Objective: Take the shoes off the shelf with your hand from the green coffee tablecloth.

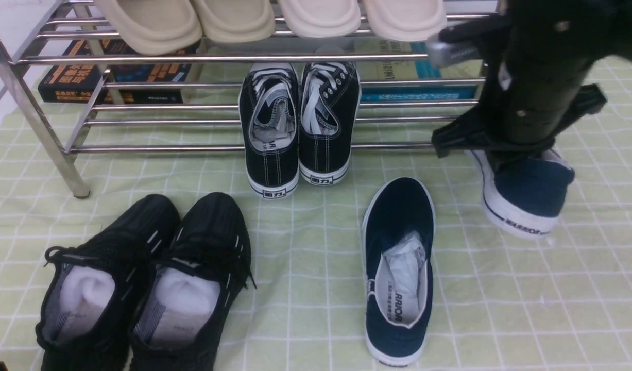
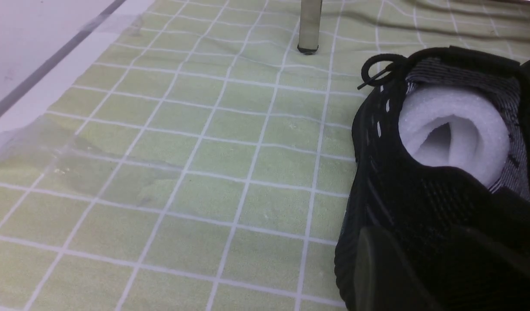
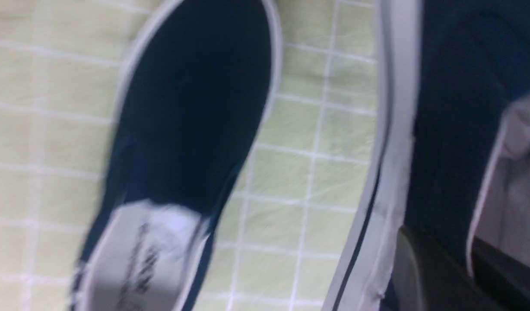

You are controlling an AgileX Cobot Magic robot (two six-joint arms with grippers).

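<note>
- One grip: the right gripper (image 3: 457, 270) clamps the held navy slip-on (image 1: 527, 190) by its thin collar wall — an edge narrow jaws can bite.
- Its mate (image 1: 398, 268) lies at eight o'clock on the green tablecloth (image 1: 305, 247), off the chrome shelf (image 1: 192, 148).
- The left gripper (image 2: 422, 242) gapes idle over a black mesh sneaker (image 2: 398, 203).

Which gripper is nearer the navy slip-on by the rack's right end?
Right. The right gripper clamps the navy slip-on by its side wall; the left gripper hangs by a black mesh sneaker, far across the cloth.
</note>
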